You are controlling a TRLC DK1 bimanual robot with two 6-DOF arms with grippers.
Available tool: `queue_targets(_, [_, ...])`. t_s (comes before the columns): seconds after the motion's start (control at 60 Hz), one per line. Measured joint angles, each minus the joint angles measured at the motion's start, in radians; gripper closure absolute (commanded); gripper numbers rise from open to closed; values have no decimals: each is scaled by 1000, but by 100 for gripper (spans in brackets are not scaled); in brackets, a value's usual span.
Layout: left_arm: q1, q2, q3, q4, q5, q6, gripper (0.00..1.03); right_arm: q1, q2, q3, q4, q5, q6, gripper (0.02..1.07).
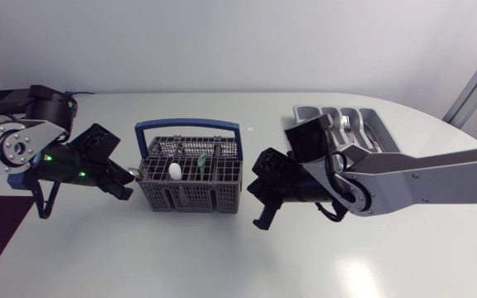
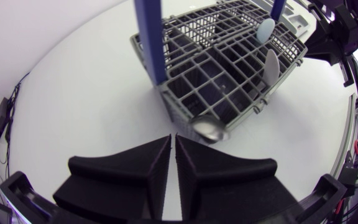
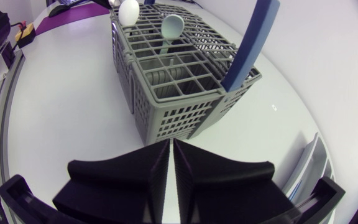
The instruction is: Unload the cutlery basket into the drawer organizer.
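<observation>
Cutlery basket: grey lattice, blue handle, white spoon held inside. Left hand and right hand are seen pressed together, empty.

The cutlery basket is grey, a grid mesh; its handle is blue. One spoon is white, another perhaps pale green. The drawer organizer is silver-grey and the surface white.

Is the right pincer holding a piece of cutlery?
No, the right pincer is shut with nothing between its fingers, and the cutlery basket stands ahead of it, untouched.
</observation>
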Motion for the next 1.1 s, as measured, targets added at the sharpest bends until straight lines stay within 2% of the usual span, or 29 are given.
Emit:
queue_targets(0.183, [-59,50,2,14,-5,-31,93,-6,8,37,8,13,4,95])
queue_targets(0.35, [-67,63,6,23,-3,-42,93,-18,10,37,9,16,4,95])
queue_targets(0.717, [-30,66,23,39,5,-47,93,-18,18,37,11,23,4,95])
queue_targets(0.9, [54,-7,23,14,8,-12,92,-46,-50,4,10,35,3,94])
queue_targets(0.95, [72,-52,23,-4,11,10,86,-53,-88,-12,5,39,3,93])
queue_targets(1.0, [80,-105,23,-24,27,43,79,-57,-130,-26,-3,39,2,85])
queue_targets(1.1, [76,-195,23,-44,50,116,63,-57,-197,-50,-23,38,-5,59])
